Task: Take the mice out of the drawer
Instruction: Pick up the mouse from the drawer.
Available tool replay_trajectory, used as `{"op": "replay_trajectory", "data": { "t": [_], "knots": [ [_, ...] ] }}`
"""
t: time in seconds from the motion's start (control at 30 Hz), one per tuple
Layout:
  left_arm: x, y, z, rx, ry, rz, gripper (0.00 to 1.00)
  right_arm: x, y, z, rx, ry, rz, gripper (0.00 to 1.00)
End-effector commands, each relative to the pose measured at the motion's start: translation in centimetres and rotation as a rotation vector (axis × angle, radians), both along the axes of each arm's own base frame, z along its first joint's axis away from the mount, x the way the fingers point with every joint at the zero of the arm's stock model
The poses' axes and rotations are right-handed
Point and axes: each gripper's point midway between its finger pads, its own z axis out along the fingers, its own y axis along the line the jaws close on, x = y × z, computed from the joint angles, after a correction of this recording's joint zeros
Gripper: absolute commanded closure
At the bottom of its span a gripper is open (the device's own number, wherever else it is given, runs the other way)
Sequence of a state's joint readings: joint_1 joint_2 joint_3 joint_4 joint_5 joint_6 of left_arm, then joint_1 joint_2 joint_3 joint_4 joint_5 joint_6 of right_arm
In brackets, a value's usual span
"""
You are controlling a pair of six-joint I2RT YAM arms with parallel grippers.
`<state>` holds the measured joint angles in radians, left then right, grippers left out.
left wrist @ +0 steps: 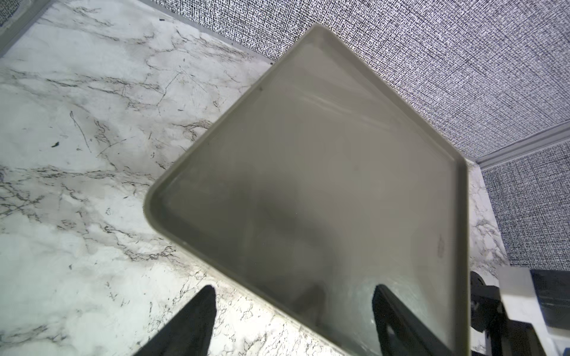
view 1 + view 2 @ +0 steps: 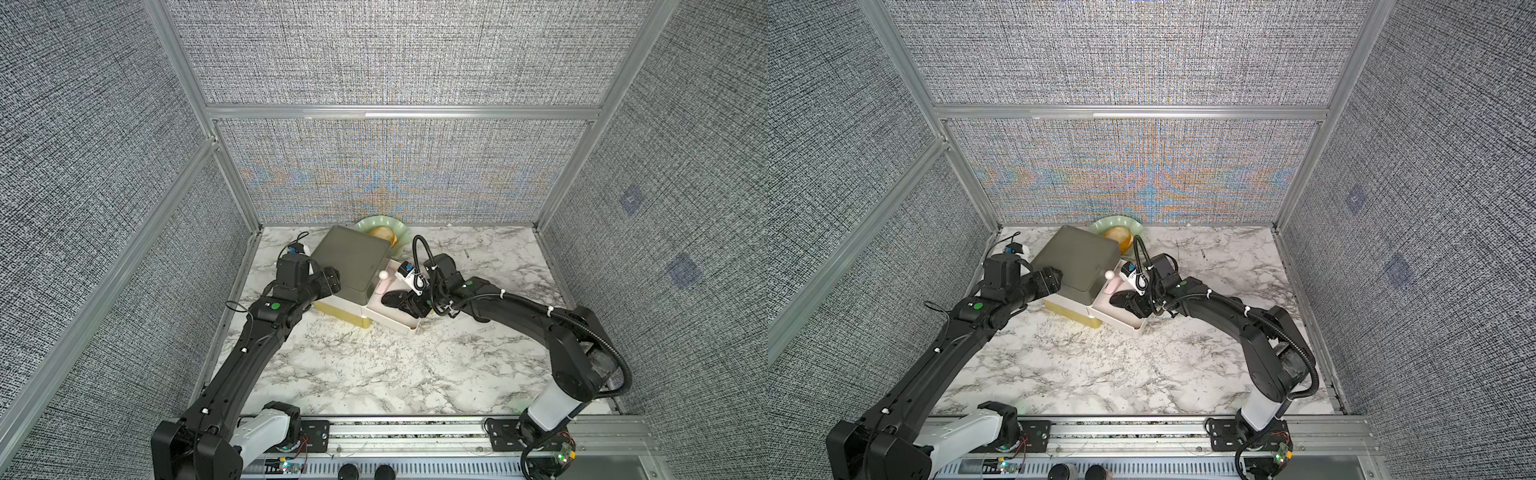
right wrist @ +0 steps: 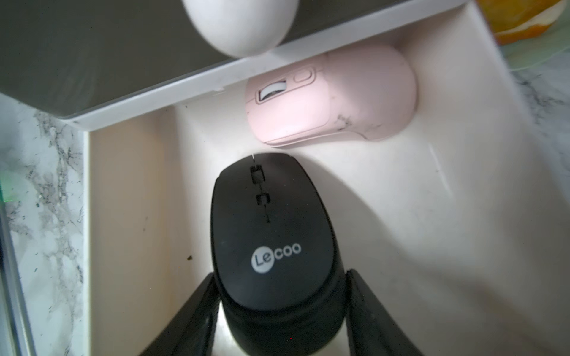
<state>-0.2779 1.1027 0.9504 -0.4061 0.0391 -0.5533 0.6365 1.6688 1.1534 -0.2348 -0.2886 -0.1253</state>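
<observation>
A white drawer (image 2: pixel 400 326) (image 2: pixel 1130 329) (image 3: pixel 431 246) stands pulled out of the olive-grey cabinet (image 2: pixel 349 257) (image 2: pixel 1075 257) (image 1: pixel 308 185). Inside it lie a black mouse (image 3: pixel 271 231) (image 2: pixel 391 297) and, deeper in by the cabinet front, a pale pink mouse (image 3: pixel 333 101) (image 2: pixel 382 286) (image 2: pixel 1112 286). My right gripper (image 3: pixel 279 277) (image 2: pixel 409 304) (image 2: pixel 1136 305) reaches into the drawer, shut on the black mouse's rear sides. My left gripper (image 1: pixel 293 286) (image 2: pixel 331 279) (image 2: pixel 1052 277) is open at the cabinet's left corner, one finger over its top and one beside it.
A white round knob (image 2: pixel 383 274) (image 3: pixel 240 24) sticks up above the open drawer. A yellowish lower drawer front (image 2: pixel 345 316) juts out beside it. A green plate (image 2: pixel 399 227) (image 2: pixel 1100 226) holding something orange sits behind the cabinet. Fabric walls enclose the marble table (image 2: pixel 395 374).
</observation>
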Motion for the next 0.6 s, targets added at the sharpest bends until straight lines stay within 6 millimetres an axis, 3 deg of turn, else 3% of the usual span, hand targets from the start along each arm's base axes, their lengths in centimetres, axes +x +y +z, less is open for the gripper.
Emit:
{"op": "replay_trajectory", "data": {
  "t": [0.0, 0.27, 0.57],
  "knots": [
    [-0.2, -0.2, 0.5, -0.002, -0.003, -0.022, 0.19, 0.3, -0.3, 0.7, 0.019, -0.012, -0.021, 0.42],
    [-0.4, -0.5, 0.8, -0.014, -0.007, -0.042, 0.19, 0.0, -1.1, 0.7, 0.011, 0.002, -0.032, 0.42],
    [-0.7, -0.9, 2.3, -0.036, -0.028, -0.061, 0.19, -0.7, -2.6, 3.6, 0.053, -0.013, -0.071, 0.42]
  ]
}}
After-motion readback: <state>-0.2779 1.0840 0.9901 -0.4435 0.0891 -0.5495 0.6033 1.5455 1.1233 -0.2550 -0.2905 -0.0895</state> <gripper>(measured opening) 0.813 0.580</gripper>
